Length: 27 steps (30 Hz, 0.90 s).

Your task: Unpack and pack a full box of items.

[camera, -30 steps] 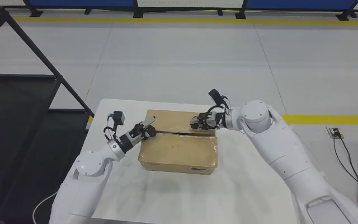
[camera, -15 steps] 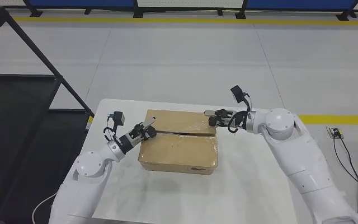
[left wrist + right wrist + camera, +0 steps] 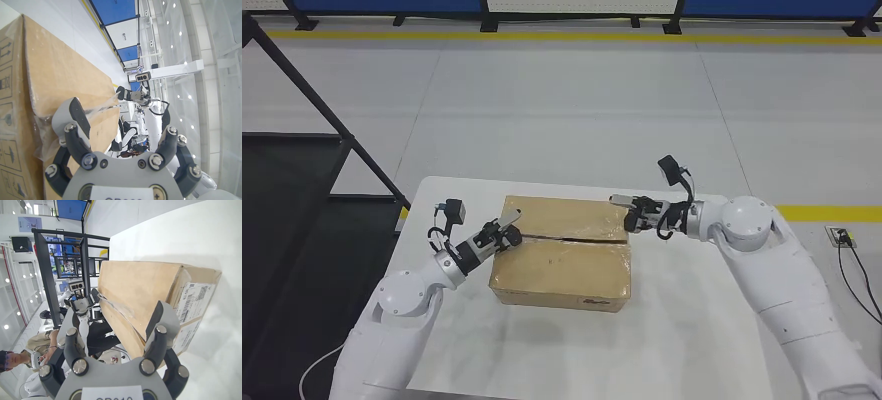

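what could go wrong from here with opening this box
Clear tape bridges the seam of the box, so the cardboard may tear rather than open. The left gripper and right gripper are both open at the box ends with nothing pinning it, so a pull may slide it across the table.

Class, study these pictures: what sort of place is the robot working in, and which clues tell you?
Probably a large robotics lab or workshop hall, not a home: a yellow floor line, blue partition panels and black metal racking.
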{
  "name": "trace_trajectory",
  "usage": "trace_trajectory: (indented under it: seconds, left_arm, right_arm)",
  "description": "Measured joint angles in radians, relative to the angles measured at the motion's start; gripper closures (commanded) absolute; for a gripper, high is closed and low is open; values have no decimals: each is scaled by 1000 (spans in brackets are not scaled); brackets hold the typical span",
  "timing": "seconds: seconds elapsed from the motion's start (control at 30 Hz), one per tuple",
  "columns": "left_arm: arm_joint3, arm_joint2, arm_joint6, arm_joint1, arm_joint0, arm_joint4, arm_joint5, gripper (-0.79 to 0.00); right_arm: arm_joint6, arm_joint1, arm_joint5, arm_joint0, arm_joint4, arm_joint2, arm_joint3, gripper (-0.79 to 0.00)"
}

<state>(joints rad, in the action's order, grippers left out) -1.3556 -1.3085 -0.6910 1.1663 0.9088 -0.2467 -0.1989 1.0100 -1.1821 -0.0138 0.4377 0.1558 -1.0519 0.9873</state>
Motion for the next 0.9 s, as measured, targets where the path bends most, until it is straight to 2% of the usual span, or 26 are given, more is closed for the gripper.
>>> trace_trajectory:
  seconds: [0.5,0.77,0.9]
  left_arm:
    - [2,-1,1,-1,-3,-1,-1,-785]
    - [6,-4,-1,-2,-3,-7,-5,-785]
    - [7,-5,-2,-2,-4,-8,-5,-785]
  right_arm:
    - [64,-39,-82,-87,6,88,-147,-317]
    - [-18,-57,-81,-108,-38,124,-175,-296]
    - [-21,-62,-84,-110,-52,134,-177,-274]
